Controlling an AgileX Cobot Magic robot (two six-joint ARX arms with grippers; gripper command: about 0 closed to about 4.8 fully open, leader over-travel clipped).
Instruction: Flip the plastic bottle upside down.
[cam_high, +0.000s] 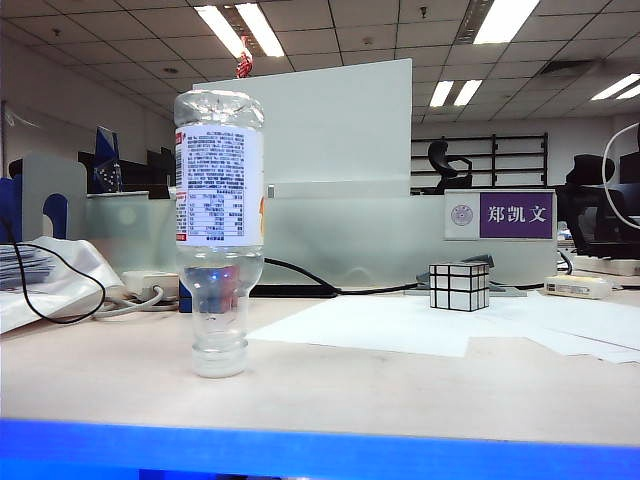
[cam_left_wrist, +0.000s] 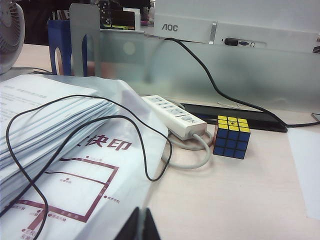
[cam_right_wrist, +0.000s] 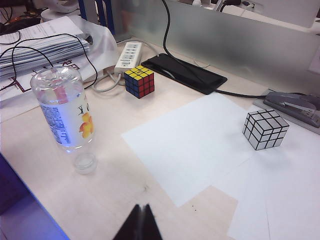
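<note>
The plastic bottle (cam_high: 219, 235) stands upside down on its cap at the front left of the table, clear with a white printed label. In the right wrist view the plastic bottle (cam_right_wrist: 65, 117) shows an orange fruit picture, and its cap (cam_right_wrist: 85, 162) rests on the wood. My right gripper (cam_right_wrist: 142, 209) is shut and empty over bare table, well apart from the bottle. My left gripper (cam_left_wrist: 141, 214) is shut and empty, hovering at the edge of a bagged paper stack (cam_left_wrist: 45, 130). Neither arm shows in the exterior view.
A coloured puzzle cube (cam_right_wrist: 139, 81) sits by a white power strip (cam_left_wrist: 174, 116). A silver mirror cube (cam_high: 459, 287) rests on loose white sheets (cam_right_wrist: 190, 140). A stapler (cam_right_wrist: 295, 106), black cables and a frosted divider (cam_high: 340, 235) line the back.
</note>
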